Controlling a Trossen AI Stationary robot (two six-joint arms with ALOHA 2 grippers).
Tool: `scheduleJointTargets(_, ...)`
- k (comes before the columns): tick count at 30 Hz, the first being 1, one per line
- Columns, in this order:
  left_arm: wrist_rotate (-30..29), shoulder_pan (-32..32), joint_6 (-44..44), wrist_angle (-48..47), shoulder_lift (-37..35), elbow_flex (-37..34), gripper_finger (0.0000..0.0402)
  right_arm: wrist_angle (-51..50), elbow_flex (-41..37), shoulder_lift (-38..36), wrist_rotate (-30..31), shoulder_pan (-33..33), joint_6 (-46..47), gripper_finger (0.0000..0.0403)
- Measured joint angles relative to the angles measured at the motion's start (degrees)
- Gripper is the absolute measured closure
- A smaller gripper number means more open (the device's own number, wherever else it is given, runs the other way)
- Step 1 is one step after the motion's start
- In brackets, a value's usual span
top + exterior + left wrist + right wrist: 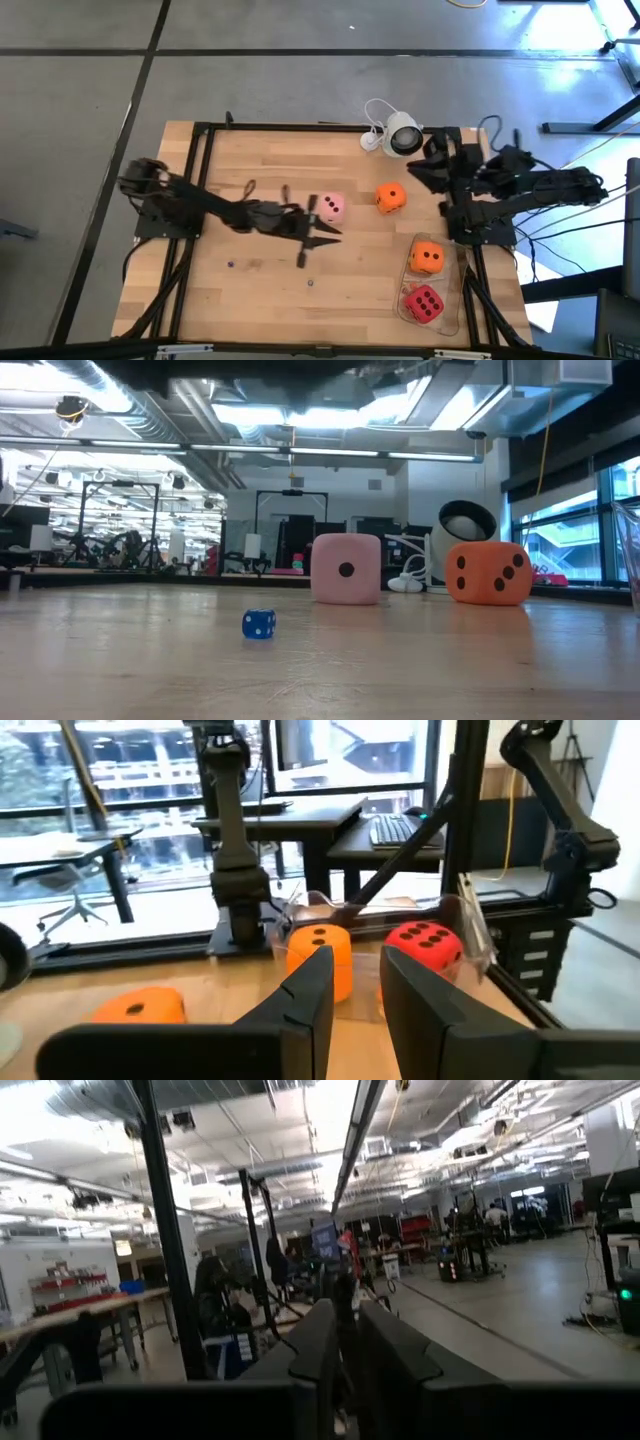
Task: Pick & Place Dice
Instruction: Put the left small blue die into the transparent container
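Note:
A pale pink die (331,207) and an orange die (390,197) rest on the wooden table near its middle; both also show in the low view, the pink die (346,568) and the orange die (488,572). A second orange die (427,257) and a red die (424,302) sit in a clear tray (458,300) at the near right. My left gripper (335,233) reaches level across the table, just nearside of the pink die, only slightly open and empty (356,960). It faces the tray's orange die (320,960) and red die (425,945). My right gripper (345,1312) is moving, raised at the right, a narrow gap between its fingers.
A white round camera (400,135) with its cable stands at the far edge. A tiny blue die (259,623) lies on the near part of the table. A black frame (200,180) borders the table. Bare wood lies near left.

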Motion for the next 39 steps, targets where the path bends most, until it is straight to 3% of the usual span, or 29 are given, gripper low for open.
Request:
scheduleJointTargets(7, -8.90, -6.83, -0.62, -3.69, -14.19, -9.72, 0.0322, 0.12, 0.00, 8.15, -0.13, 0.00, 0.19, 0.0348)
scheduleJointTargets(11, -16.06, -10.88, -2.90, -15.43, -22.03, -11.64, 0.0325, 0.28, 0.00, 13.30, -0.69, 0.38, 0.39, 0.0348)
scheduleJointTargets(16, -22.22, -14.83, -12.81, -32.88, -31.27, -11.63, 0.0322, 2.18, 0.00, 19.40, -3.06, 1.54, 0.84, 0.0348)
scheduleJointTargets(21, -21.93, -17.64, -24.91, -46.69, -39.00, -11.63, 0.0324, 4.72, 0.00, 24.62, -3.04, 2.79, 0.41, 0.0348)
scheduleJointTargets(27, -15.89, -19.93, -45.80, -63.51, -45.16, -11.61, 0.0323, 5.70, 0.00, 29.20, -3.04, 3.00, 0.41, 0.0348)
scheduleJointTargets(34, -6.46, -23.95, -70.77, -81.18, -44.81, -11.61, 0.0325, 8.03, 0.00, 31.76, -3.02, 2.94, 0.32, 0.0348)
scheduleJointTargets(39, -5.87, -28.51, -79.94, -82.39, -41.63, -11.54, 0.0325, 8.10, 0.00, 31.76, -3.00, 2.94, 0.19, 0.0348)
